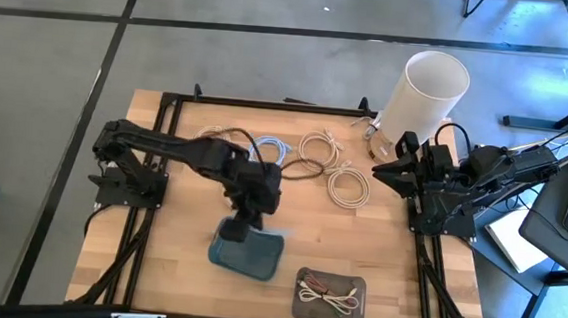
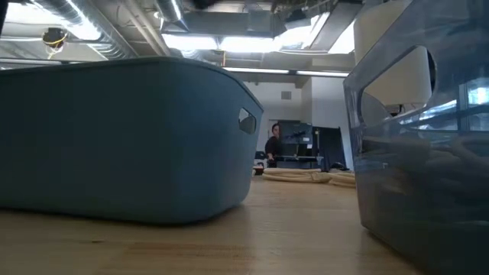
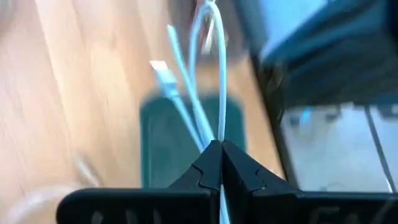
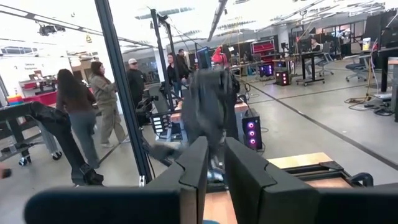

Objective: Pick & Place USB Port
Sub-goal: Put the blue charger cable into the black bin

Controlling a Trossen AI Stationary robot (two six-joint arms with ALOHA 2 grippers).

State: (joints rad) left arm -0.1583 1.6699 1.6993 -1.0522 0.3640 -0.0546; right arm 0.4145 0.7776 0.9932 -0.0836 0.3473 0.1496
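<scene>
Wooden slats of the worktop (image 1: 359,234) carry everything here, so place things from the dark teal plastic bin (image 1: 247,252) near its front edge. Pinched between the pressed-together fingers (image 3: 208,165) of the left gripper (image 1: 242,222) is a thin white USB cable (image 3: 202,106); its strands bend over in a loop beyond the fingertips, with the flat plug (image 3: 163,71) beside the loop. In the left wrist view that cable hangs over the bin's dark opening, so the bin lies directly below the fingers. From overhead, the left gripper sits at the bin's rear rim, far nearer than the other arm.

Behind the bin lie loose coils of pale cable (image 1: 333,168). Beside the bin, toward the right arm, sits a small grey tray (image 1: 330,295) holding more cables. The right gripper (image 1: 403,172) waits well apart at the worktop's rear corner by a white cylindrical tub (image 1: 424,94), its fingers slightly parted around nothing.
</scene>
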